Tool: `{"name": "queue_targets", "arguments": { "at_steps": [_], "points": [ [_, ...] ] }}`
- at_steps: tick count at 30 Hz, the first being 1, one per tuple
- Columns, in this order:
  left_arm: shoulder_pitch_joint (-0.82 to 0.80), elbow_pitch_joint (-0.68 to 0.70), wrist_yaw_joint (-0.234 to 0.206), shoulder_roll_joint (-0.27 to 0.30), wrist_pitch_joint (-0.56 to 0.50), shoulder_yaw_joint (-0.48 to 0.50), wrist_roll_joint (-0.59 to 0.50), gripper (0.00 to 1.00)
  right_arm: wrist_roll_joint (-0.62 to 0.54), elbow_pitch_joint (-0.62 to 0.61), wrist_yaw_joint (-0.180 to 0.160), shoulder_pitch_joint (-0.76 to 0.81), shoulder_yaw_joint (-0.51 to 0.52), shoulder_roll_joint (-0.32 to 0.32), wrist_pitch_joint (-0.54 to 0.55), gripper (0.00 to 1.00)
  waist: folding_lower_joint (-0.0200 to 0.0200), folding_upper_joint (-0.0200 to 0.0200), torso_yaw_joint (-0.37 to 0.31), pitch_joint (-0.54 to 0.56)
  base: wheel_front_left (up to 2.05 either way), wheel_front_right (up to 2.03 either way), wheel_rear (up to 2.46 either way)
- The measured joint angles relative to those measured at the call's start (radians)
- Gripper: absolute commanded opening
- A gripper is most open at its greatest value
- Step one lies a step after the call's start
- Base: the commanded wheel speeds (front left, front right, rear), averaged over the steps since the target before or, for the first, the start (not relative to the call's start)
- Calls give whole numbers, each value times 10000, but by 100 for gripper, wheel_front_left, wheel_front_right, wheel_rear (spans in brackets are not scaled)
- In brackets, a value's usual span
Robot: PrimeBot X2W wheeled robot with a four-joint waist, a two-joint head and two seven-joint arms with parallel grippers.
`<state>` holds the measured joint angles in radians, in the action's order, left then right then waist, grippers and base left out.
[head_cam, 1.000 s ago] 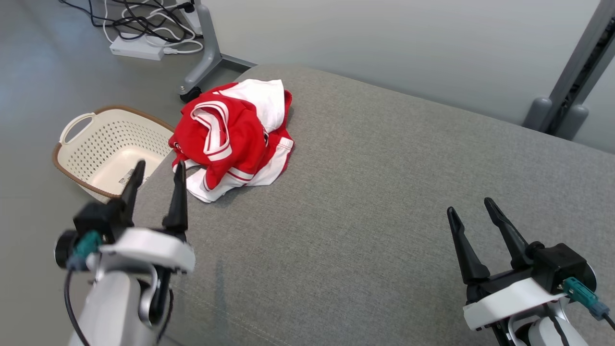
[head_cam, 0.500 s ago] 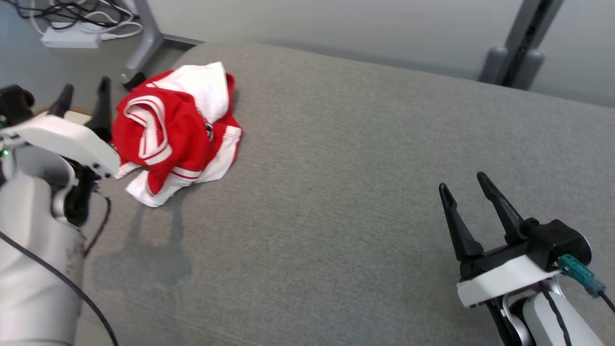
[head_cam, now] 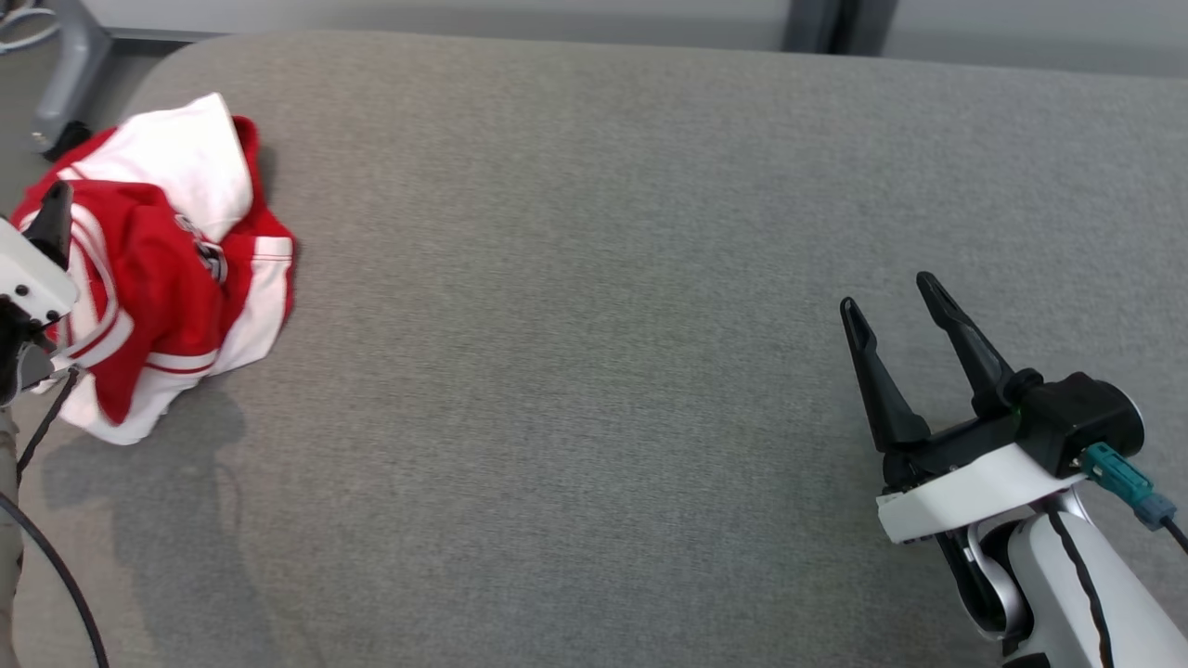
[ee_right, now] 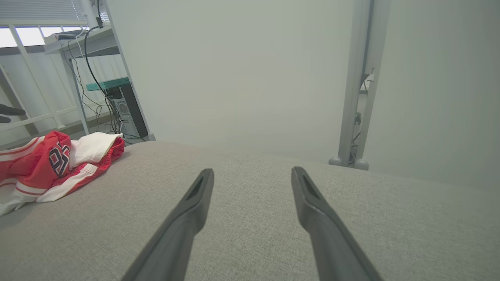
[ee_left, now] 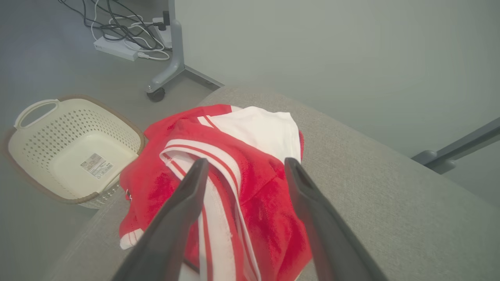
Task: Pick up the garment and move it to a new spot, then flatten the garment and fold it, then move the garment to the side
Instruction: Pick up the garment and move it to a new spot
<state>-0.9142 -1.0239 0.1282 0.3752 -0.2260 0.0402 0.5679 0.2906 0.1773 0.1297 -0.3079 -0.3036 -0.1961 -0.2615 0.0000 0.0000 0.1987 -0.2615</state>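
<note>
The garment (head_cam: 158, 278), a crumpled red and white jersey, lies in a heap at the far left end of the grey cloth-covered table (head_cam: 594, 278). In the left wrist view my left gripper (ee_left: 247, 162) hovers open just above the garment (ee_left: 269, 203), its fingers straddling a white-striped fold with nothing held. One of its fingers (head_cam: 54, 223) shows at the head view's left edge, over the heap. My right gripper (head_cam: 886, 292) stands open and empty over bare table at the lower right, far from the garment (ee_right: 58, 164).
A cream perforated basket (ee_left: 70, 148) sits on the floor beside the table's left end. Behind it are a wheeled stand leg (ee_left: 168, 70) and a power strip with cables (ee_left: 117, 47). A grey post (ee_right: 355, 97) rises past the table's far edge.
The head camera has swung right, sliding the scene leftward. My left gripper has moved from the table's near left edge to above the garment. The right gripper stayed open but moved a short way.
</note>
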Motion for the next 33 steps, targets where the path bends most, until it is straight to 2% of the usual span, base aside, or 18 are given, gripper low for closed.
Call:
{"name": "queue_targets", "arguments": {
  "at_steps": [8,14,15,16,17,33],
  "points": [
    [-274,-1409,12,360,-568,305,585,100,-8,-54,0,-230,50,-6,0,100,0,0,-753,-650,0,0,0],
    [-388,-2082,-217,541,-1074,222,579,100,-12,-81,0,-321,63,13,0,100,0,0,-1102,-978,0,0,0],
    [-414,-2125,-222,545,-1093,224,593,58,-12,-79,0,-321,63,15,0,100,0,0,-1138,-1000,0,0,0],
    [-443,-2159,-222,562,-1204,186,589,24,-12,-79,0,-322,63,23,0,100,0,0,-1165,-1009,0,0,0],
    [-481,-2196,-222,575,-1277,125,577,0,-12,-79,0,-322,63,33,0,100,0,0,-1182,-1011,0,0,0],
    [-640,-2157,-46,566,-965,-594,355,0,-54,52,0,-288,13,176,0,100,0,0,-1061,-552,0,0,0]
  ]
}}
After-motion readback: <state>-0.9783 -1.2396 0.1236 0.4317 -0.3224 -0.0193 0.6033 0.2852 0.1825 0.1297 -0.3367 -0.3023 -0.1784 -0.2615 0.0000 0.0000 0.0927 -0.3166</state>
